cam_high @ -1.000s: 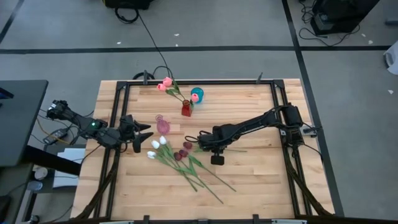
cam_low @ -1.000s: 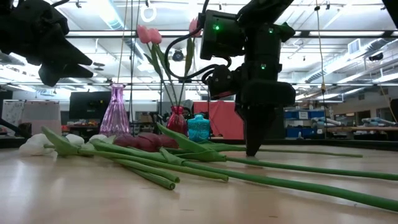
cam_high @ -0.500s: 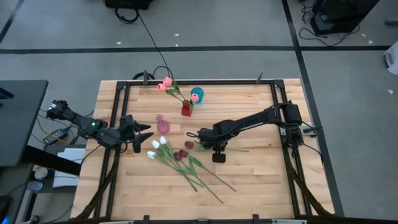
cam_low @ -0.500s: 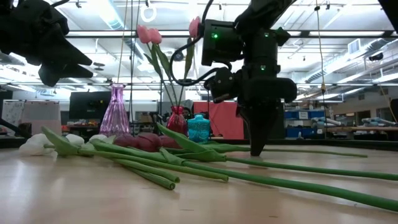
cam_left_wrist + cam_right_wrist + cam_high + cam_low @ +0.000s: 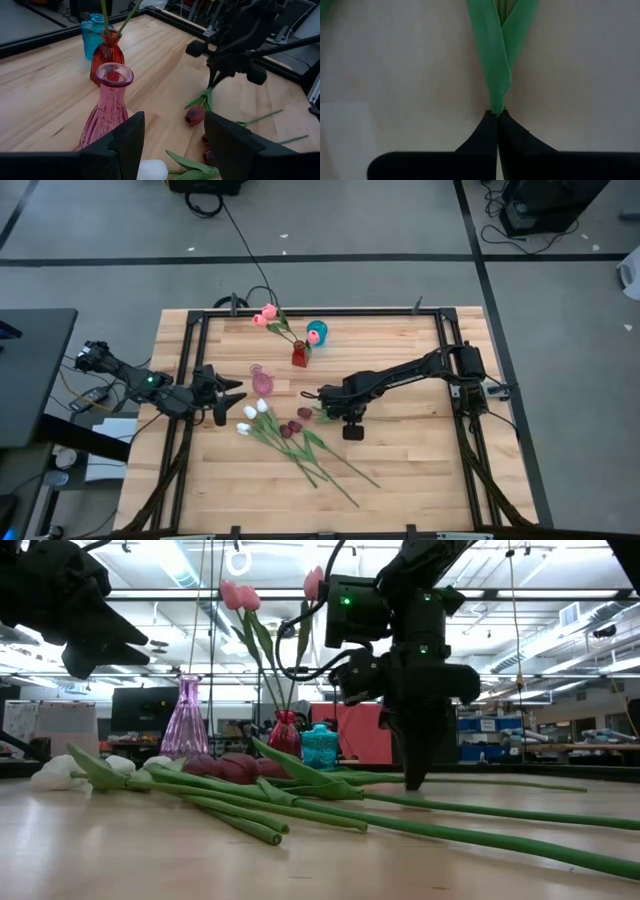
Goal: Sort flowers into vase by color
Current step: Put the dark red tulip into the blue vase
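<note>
Several tulips lie in a loose bunch on the table: white heads [image 5: 250, 415], maroon heads [image 5: 293, 425], and long green stems [image 5: 335, 465] running toward the near right. Pink tulips [image 5: 265, 315] stand in a red vase [image 5: 299, 357]. Beside it are a blue vase [image 5: 316, 332] and a pink glass vase [image 5: 262, 383], both holding no flowers. My right gripper [image 5: 324, 404] is low at the table, shut on one maroon tulip [image 5: 194, 116]. My left gripper [image 5: 236, 395] hovers open left of the pink vase [image 5: 107, 112]. My right gripper pinches the maroon tulip's green stem and leaves [image 5: 496, 102] between its two fingertips [image 5: 490, 127], a short way behind the head. The fingers come from above, pointing down [image 5: 415, 775]. The head [image 5: 194, 116] and the stem's long end lie on the table.
The three vases stand close together on the far middle of the table. A black frame rail [image 5: 200, 360] runs along the table's edges. Bare wood [image 5: 420, 470] lies to the near right of the stems.
My right gripper has shifted slightly toward the table's right and far side, staying low at the tulip's stem. The flowers and vases stand as before.
</note>
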`<state>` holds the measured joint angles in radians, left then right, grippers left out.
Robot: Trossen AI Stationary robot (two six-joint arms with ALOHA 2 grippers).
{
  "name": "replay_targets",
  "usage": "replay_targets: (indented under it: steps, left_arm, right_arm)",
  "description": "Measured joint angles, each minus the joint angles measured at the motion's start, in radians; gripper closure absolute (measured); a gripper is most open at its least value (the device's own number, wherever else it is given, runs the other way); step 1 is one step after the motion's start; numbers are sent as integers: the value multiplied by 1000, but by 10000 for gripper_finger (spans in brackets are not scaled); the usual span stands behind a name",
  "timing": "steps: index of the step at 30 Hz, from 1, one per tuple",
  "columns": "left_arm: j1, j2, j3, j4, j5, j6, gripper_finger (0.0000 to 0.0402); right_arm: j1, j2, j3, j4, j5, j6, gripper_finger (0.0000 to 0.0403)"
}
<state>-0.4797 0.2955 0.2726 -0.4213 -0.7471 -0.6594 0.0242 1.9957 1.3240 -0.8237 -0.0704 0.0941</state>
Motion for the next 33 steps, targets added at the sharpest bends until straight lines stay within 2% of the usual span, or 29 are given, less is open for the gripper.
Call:
replay_targets:
  steps: [7, 15, 20, 28, 33]
  left_arm:
    - [0, 0, 0, -18, 65, 0, 191]
    - [0, 0, 0, -19, 95, 1, 191]
    - [0, 0, 0, -18, 85, 28, 191]
    - [0, 1, 0, -8, 6, 57, 191]
    - [0, 1, 0, 10, -2, 78, 191]
  right_arm:
    - [-22, -113, -3, -96, 79, -21, 396]
    - [-91, -131, -2, 3, -46, -147, 396]
    - [-114, -140, -2, 32, -47, -177, 396]
    - [-112, -239, -2, 85, -64, -198, 396]
    - [-114, -282, -1, 147, -120, -210, 396]
